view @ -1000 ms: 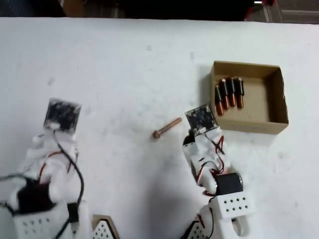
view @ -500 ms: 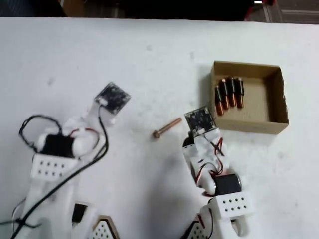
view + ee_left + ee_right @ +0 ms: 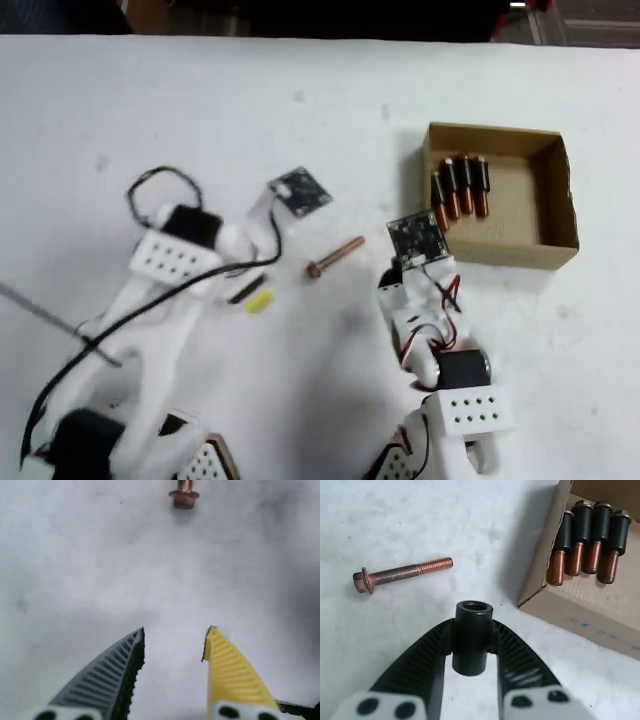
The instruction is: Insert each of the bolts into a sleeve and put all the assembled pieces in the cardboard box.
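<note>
Loose bolt [image 3: 336, 256] lies flat on the white worktop [image 3: 300, 120] between the two arms. It sits at a slant, with the flanged head toward the left arm and the threaded end toward the cardboard box [image 3: 500, 252]. Nothing touches it.

Left pincer [image 3: 252, 295] is released, one dark ribbed finger and one yellow finger [image 3: 227, 665] spread apart with bare worktop between them. It sits low over the worktop near the bolt's head (contact with the surface cannot be told). In the left wrist view the bolt head [image 3: 184, 494] is straight ahead of the gap, apart from both tips.

Right pincer [image 3: 472, 630] is clenched on a black sleeve [image 3: 472, 637], gripped at its sides by the two black ribbed fingers. The sleeve's open bore points out past the tips. In the right wrist view the bolt lies beyond the sleeve and off to one side, not touching it. The box corner is near on the other side. In the high view the right arm [image 3: 430, 320] stands just beside the box's near-left corner.

Box stands open on the worktop, to the right of the bolt. Four assembled pieces [image 3: 460, 188] lie side by side inside, close to the wall nearest the bolt. Their black sleeves point toward the far wall and the copper threads stick out toward the near wall. The remaining box floor is bare cardboard.
</note>
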